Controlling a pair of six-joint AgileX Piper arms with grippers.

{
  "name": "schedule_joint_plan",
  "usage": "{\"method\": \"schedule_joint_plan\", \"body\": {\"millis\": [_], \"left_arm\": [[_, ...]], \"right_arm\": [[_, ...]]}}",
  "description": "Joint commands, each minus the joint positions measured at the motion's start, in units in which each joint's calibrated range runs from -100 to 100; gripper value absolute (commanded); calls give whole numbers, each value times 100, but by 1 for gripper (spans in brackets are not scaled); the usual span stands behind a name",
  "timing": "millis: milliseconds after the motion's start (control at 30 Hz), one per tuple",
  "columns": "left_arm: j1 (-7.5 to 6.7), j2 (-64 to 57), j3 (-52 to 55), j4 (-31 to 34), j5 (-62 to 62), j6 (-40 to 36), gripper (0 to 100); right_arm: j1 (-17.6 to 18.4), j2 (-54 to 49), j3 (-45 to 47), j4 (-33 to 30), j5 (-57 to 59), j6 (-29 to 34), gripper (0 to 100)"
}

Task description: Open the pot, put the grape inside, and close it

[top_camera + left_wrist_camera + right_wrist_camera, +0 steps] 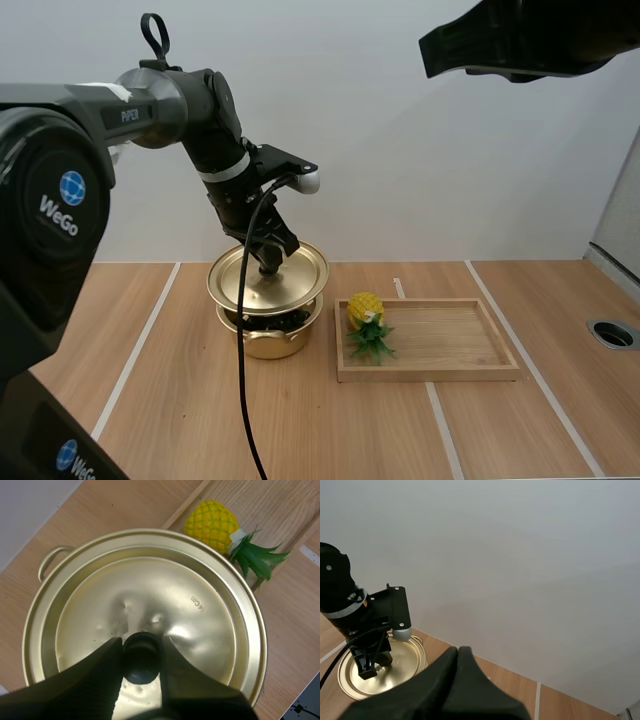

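Observation:
My left gripper (268, 262) is shut on the black knob (141, 667) of the golden lid (268, 278). The lid (150, 605) sits slightly tilted just above the golden pot (272, 342), whose handle (47, 560) sticks out beside it. Something dark (268, 320) lies in the pot under the lid's rim, possibly the grapes. My right gripper (458, 651) is shut on nothing, high above the table and well away from the pot, and its arm (520, 40) hangs high to the right. From there the lid (400, 672) and the left gripper (370, 667) show below.
A wooden tray (430, 372) lies to the right of the pot with a toy pineapple (366, 322) in its left end. The pineapple (212, 525) is close to the lid's edge. A round hole (612, 334) is in the table at far right.

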Motion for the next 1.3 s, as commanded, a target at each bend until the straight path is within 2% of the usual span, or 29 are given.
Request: {"method": "schedule_joint_plan", "body": {"millis": [0, 367, 767, 1267], "left_arm": [[-22, 120, 17, -96, 0, 71, 0], [-22, 560, 17, -220, -230, 71, 0], [-22, 948, 17, -128, -1320, 71, 0], [-22, 1353, 17, 159, -1334, 54, 0]], "right_arm": [[-19, -64, 23, -7, 0, -29, 0], [-19, -64, 23, -44, 0, -29, 0], [-19, -64, 23, -11, 0, -29, 0], [-19, -64, 23, 116, 0, -29, 0]]}}
